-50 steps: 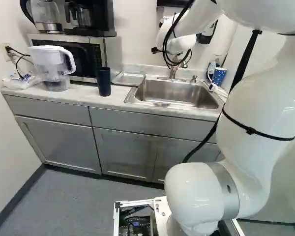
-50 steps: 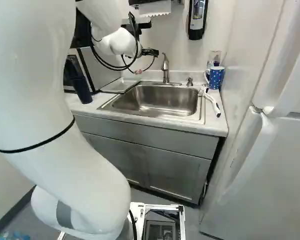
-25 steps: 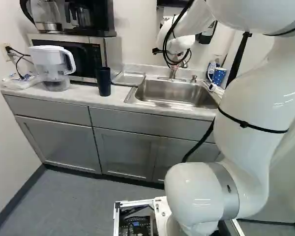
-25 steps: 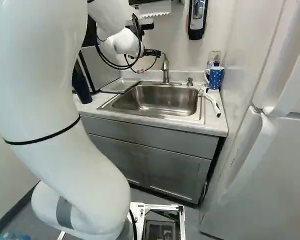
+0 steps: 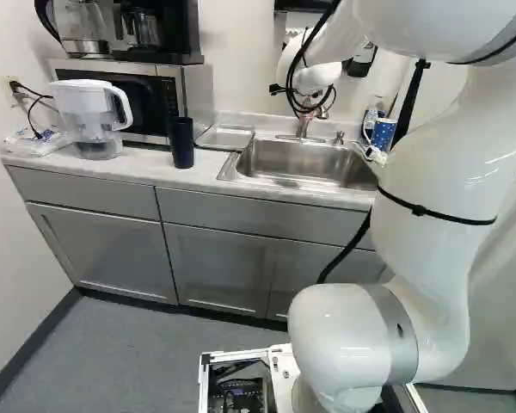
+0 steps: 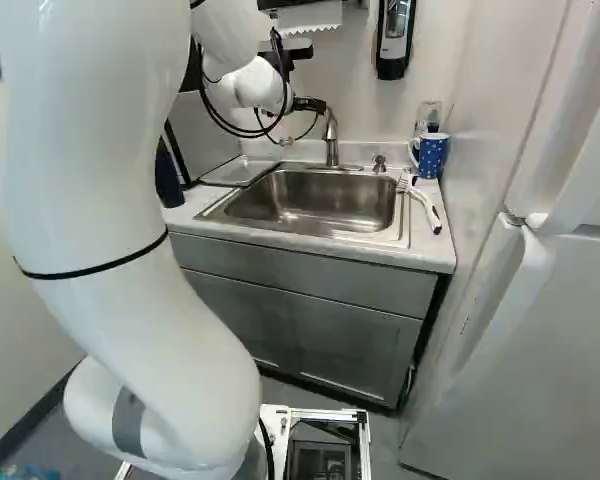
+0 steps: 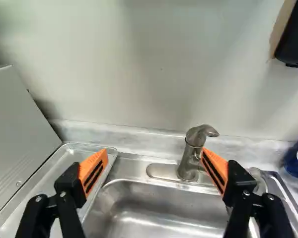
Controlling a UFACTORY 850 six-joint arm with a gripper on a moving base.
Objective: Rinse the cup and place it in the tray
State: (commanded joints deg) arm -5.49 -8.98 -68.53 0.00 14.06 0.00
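My gripper (image 6: 308,104) is near the tap in the right base view, mostly hidden by the wrist. In the wrist view the gripper (image 7: 154,151) stands wide open and empty. The tap (image 7: 189,156) is just ahead, close to one orange pad; the other pad overlaps the edge of the metal tray (image 7: 69,154) beside the sink (image 7: 154,198). A dark blue cup (image 5: 181,143) stands upright on the counter by that tray. A blue mug with white dots (image 6: 433,155) stands on the sink's other side.
A microwave (image 5: 146,96) with a coffee maker on top and a water pitcher (image 5: 90,120) stand left of the dark cup. A white-handled brush (image 6: 426,208) lies right of the sink. A fridge (image 6: 540,330) stands at the far right. A dispenser (image 6: 394,38) hangs on the wall.
The arm's big upper link has swung left in the left base view and right in the right base view, covering more of the dark cup there. The wrist has shifted slightly toward the tap.
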